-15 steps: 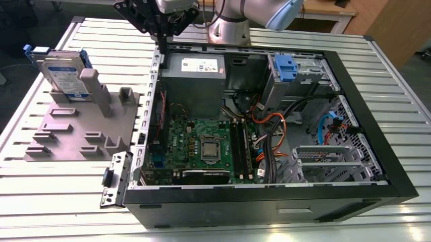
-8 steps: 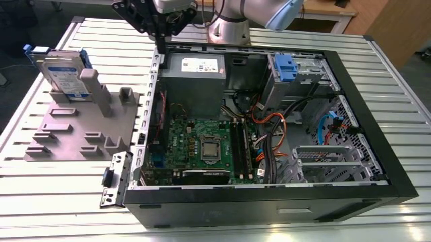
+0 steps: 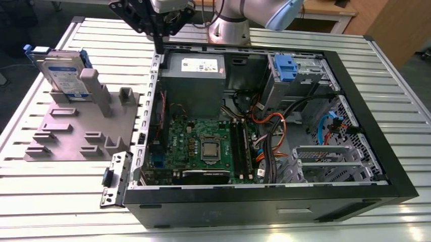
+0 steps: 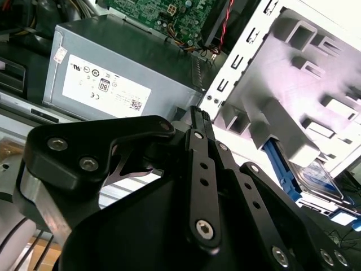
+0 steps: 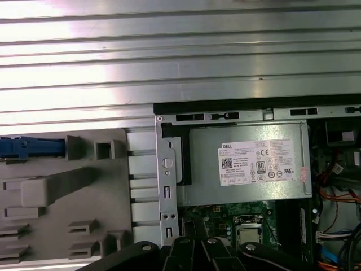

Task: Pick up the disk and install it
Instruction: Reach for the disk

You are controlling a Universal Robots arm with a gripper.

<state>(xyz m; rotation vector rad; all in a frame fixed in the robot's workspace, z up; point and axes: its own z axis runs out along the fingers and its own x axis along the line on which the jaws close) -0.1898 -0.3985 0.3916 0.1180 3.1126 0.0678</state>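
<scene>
The disk (image 3: 64, 73), a silver drive with a white-and-blue label in a blue carrier, stands upright in a slot of the grey holder block (image 3: 74, 131) at the exterior view's left. The disk (image 4: 318, 178) also appears in the second wrist view, and its blue carrier edge (image 5: 28, 148) in the first wrist view. My gripper (image 3: 159, 46) hangs above the back left corner of the open computer case (image 3: 377, 151), to the right of the disk and apart from it. Its black fingers (image 4: 197, 118) are shut together on nothing.
A grey power supply box (image 3: 195, 75) with a white sticker sits inside the case right under the gripper. Further in are the green motherboard (image 3: 202, 146), cables, a blue clip with a silver cage (image 3: 286, 68) and a metal bay (image 3: 323, 161). A ribbed metal table (image 3: 60, 191) carries everything.
</scene>
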